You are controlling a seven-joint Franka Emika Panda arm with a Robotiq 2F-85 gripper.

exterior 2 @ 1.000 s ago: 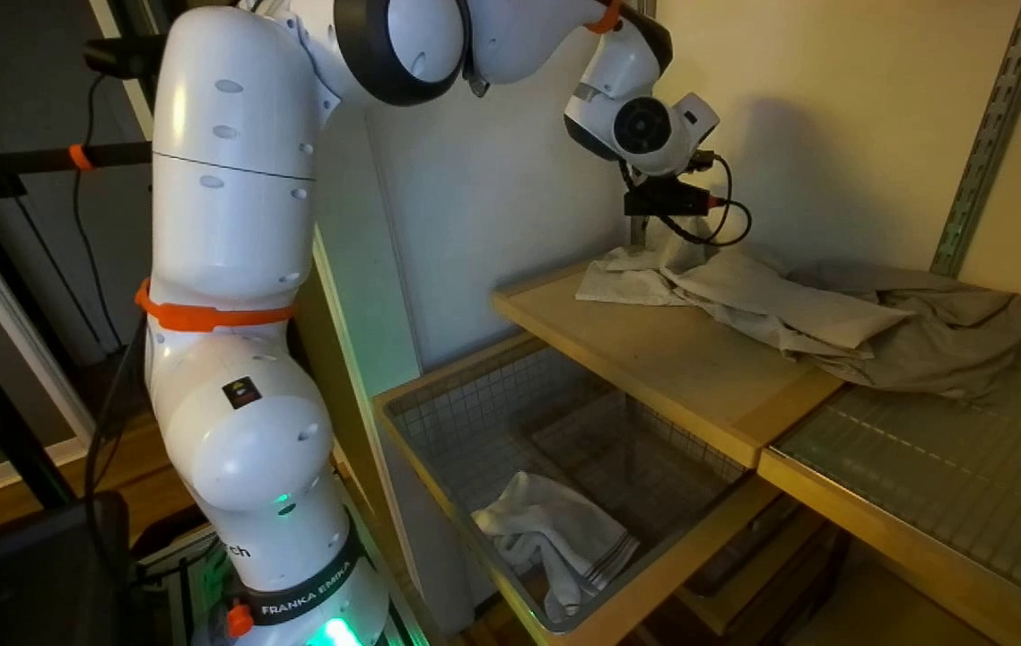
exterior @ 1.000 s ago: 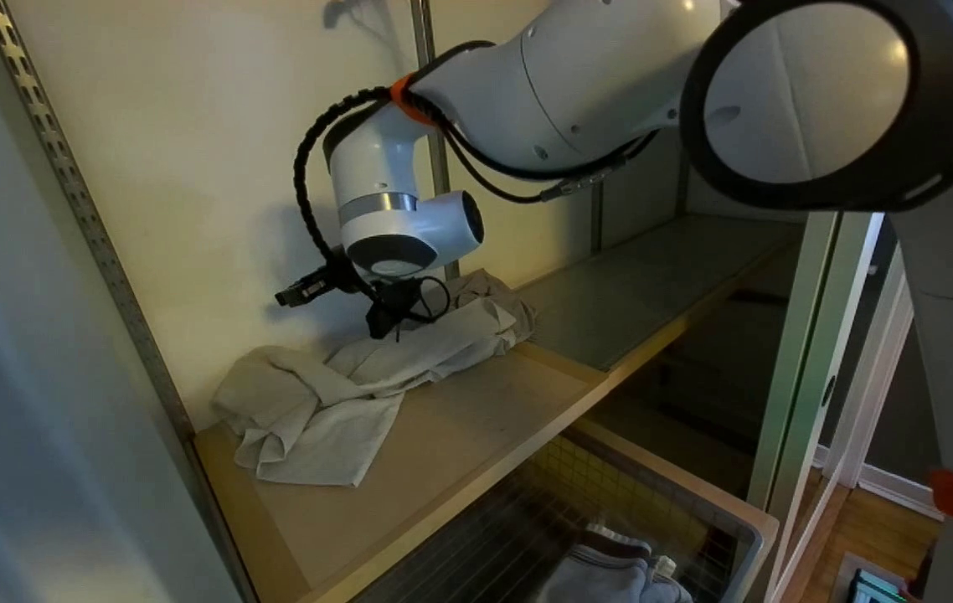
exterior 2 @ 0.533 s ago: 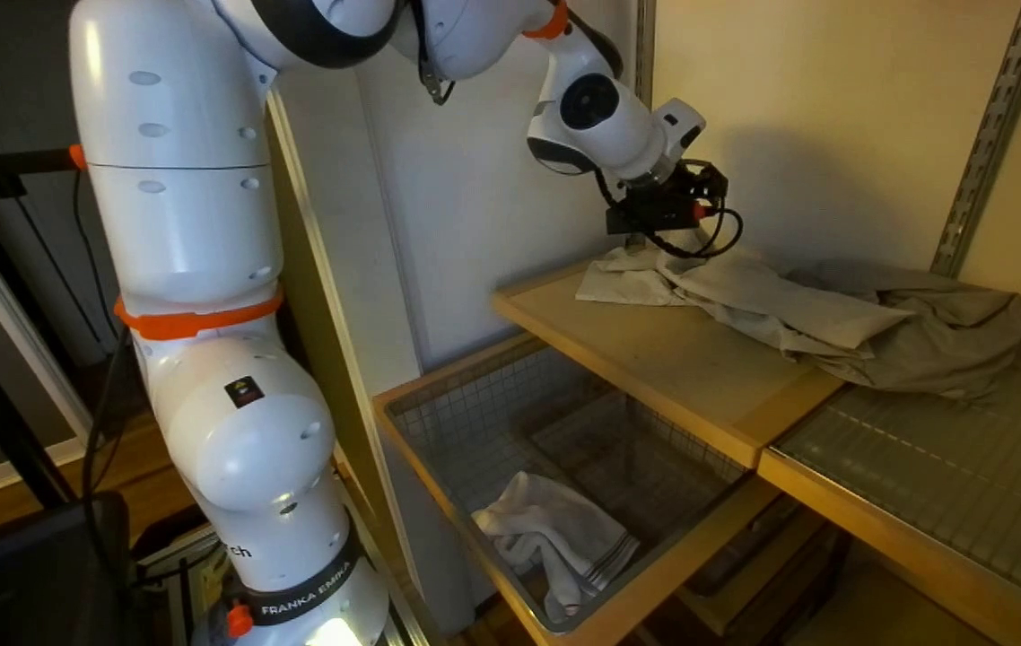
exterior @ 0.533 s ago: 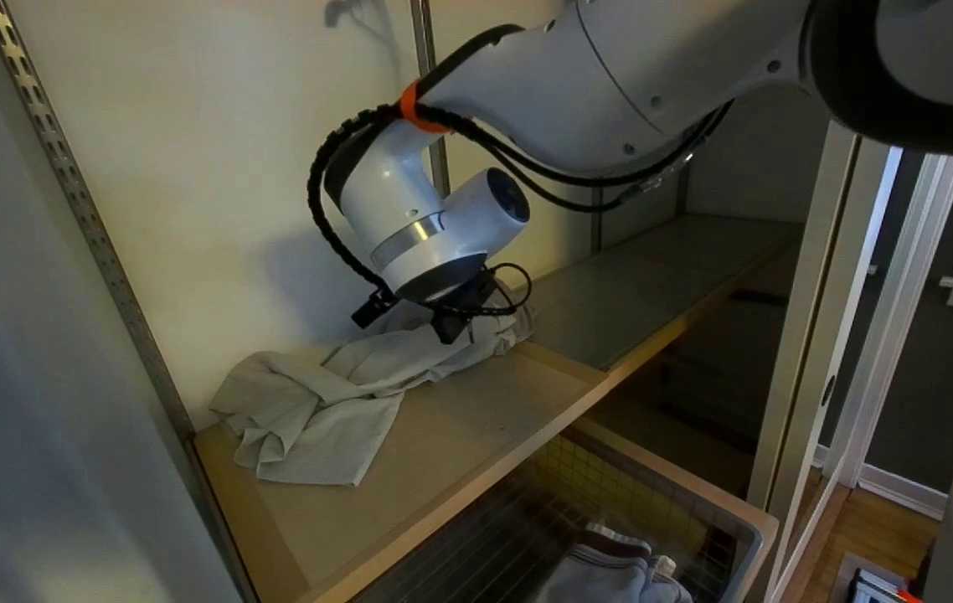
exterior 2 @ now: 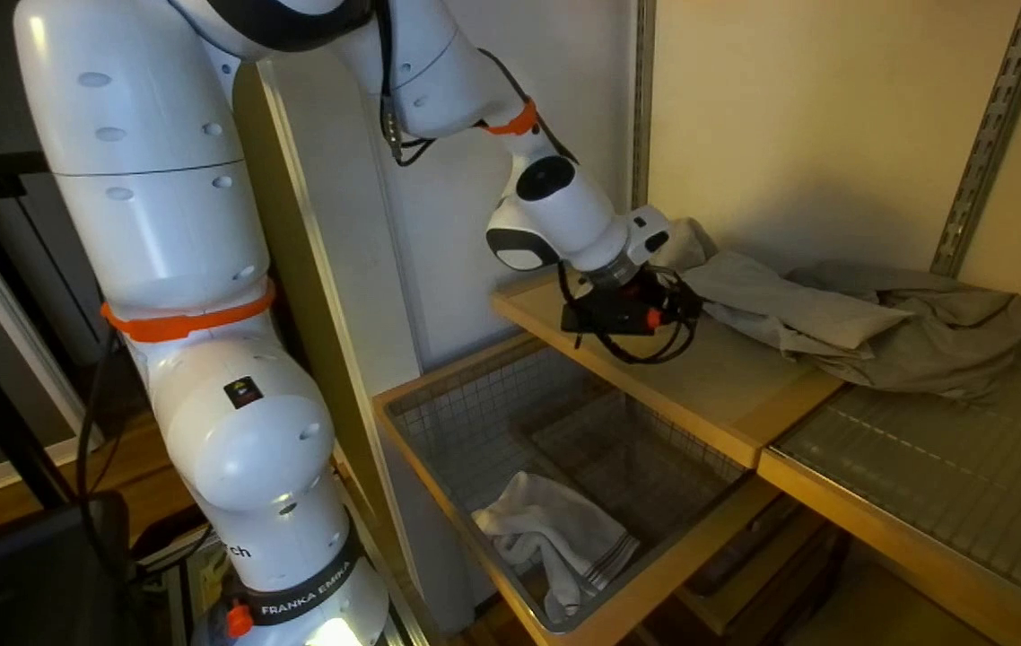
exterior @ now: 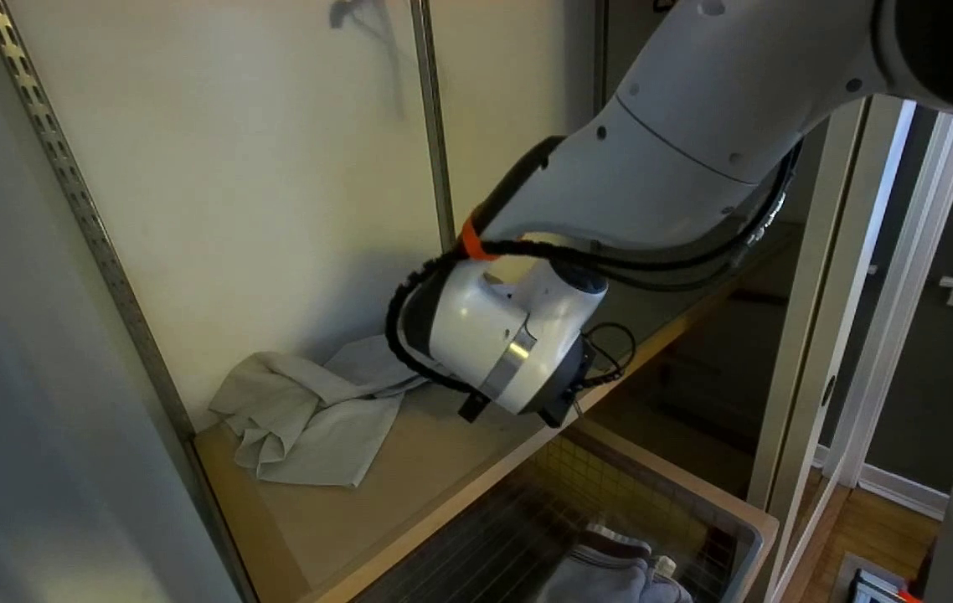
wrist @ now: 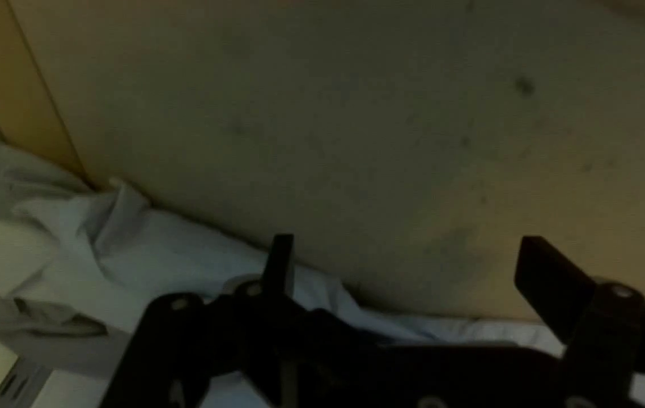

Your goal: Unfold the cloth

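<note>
Robotiq gripper spread, pinching nothing. Grey cloth lies bunched on the wooden shelf; recommend pinching one loose edge, then drawing it slowly forward.

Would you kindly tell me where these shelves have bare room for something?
Bare board shows on the wooden shelf between the cloth and the front edge, though the open gripper hangs over part of it. Another patch borders the cloth's bunched end, at the front of the grey shelf. The cloth crowds the wooden shelf along the back wall.
</note>
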